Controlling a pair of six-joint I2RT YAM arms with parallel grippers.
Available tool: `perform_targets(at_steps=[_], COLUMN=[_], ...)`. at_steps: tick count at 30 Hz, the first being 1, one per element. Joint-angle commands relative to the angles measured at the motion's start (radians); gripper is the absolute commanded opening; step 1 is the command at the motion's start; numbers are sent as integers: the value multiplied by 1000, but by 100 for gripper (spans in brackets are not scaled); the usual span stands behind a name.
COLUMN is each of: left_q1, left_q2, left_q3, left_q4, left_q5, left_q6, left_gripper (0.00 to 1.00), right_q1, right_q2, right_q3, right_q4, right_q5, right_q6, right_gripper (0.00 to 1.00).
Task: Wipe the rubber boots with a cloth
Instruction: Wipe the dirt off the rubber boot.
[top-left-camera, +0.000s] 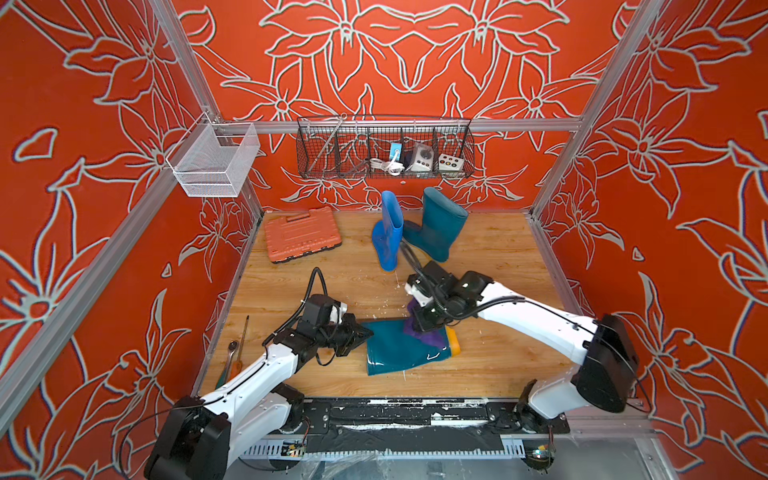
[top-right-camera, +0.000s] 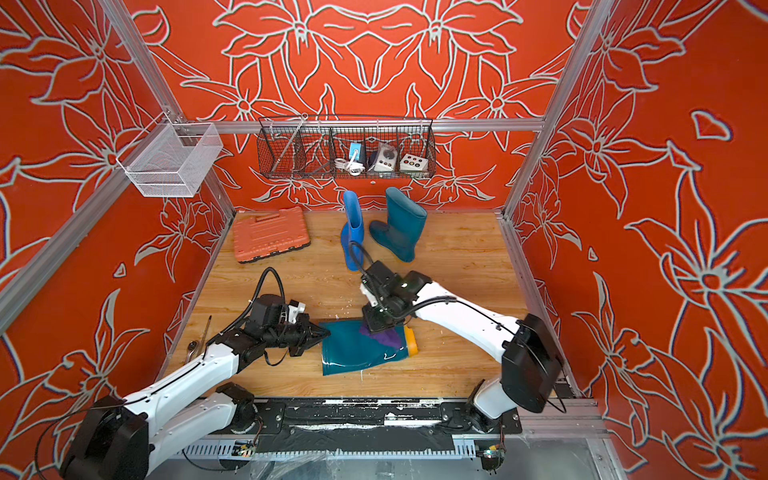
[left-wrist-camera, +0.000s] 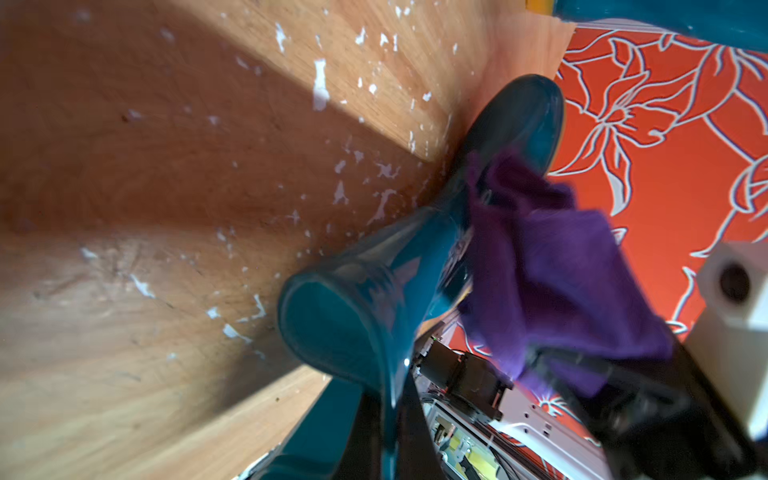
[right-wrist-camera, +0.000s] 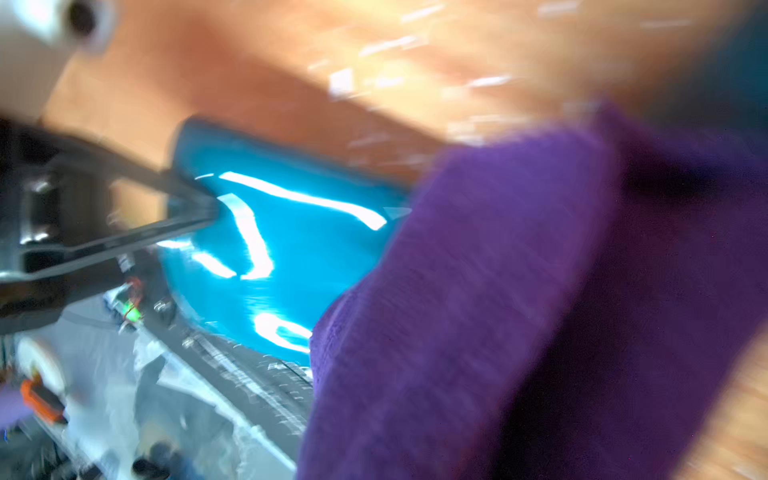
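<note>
1. At the front of the wooden tabletop (top-left-camera: 498, 365), a glossy dark teal rubber boot (top-left-camera: 395, 353) lies on its side. Its yellow-orange sole (top-left-camera: 454, 341) faces the right arm and its open shaft faces the left arm.
2. The left gripper (top-left-camera: 368, 332) is closed on the rim of that boot's shaft opening. The left wrist view shows the rim pinched between its dark fingers (left-wrist-camera: 411, 432).
3. The right gripper (top-left-camera: 417, 328) points down over the boot's foot end and is clamped tight on the soft purple terry cloth (top-left-camera: 430, 338). The cloth is bunched beneath it and rests on the boot's upper side near the sole.
4. The right wrist view is blurred. It shows the cloth close up and the boot's shiny shaft beyond it.
5. At the back, a slimmer bright blue rubber boot (top-left-camera: 388, 232) and a second dark teal rubber boot (top-left-camera: 436, 224) stand upright just beside each other, well apart from the lying boot.
6. A flat orange plastic tool case (top-left-camera: 301, 235) lies near the back left corner.
7. A metal ratchet wrench (top-left-camera: 230, 353) lies along the left edge.
8. A black wire basket (top-left-camera: 332, 166) hangs on the back rail.
</note>
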Motion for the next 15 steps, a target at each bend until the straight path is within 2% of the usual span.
perform_targets(at_steps=[1, 3, 6, 8, 12, 15], left_q1=[7, 7, 7, 7, 7, 8], left_q2=[0, 5, 1, -6, -12, 8], left_q3=[31, 57, 96, 111, 146, 217], left_q4=[-30, -74, -140, -164, -216, -247], left_q5=[26, 32, 54, 63, 62, 35], left_q6=[-52, -67, -72, -71, -53, 9], left_gripper=[0, 0, 0, 0, 0, 0], right_q1=[122, 166, 166, 129, 10, 5], right_q2=[120, 152, 131, 83, -51, -90], right_q3=[81, 105, 55, -32, -206, -195], right_q4=[21, 32, 28, 37, 86, 78], right_q5=[42, 70, 113, 148, 124, 139], right_q6=[109, 129, 151, 158, 171, 116], right_gripper=[0, 0, 0, 0, 0, 0])
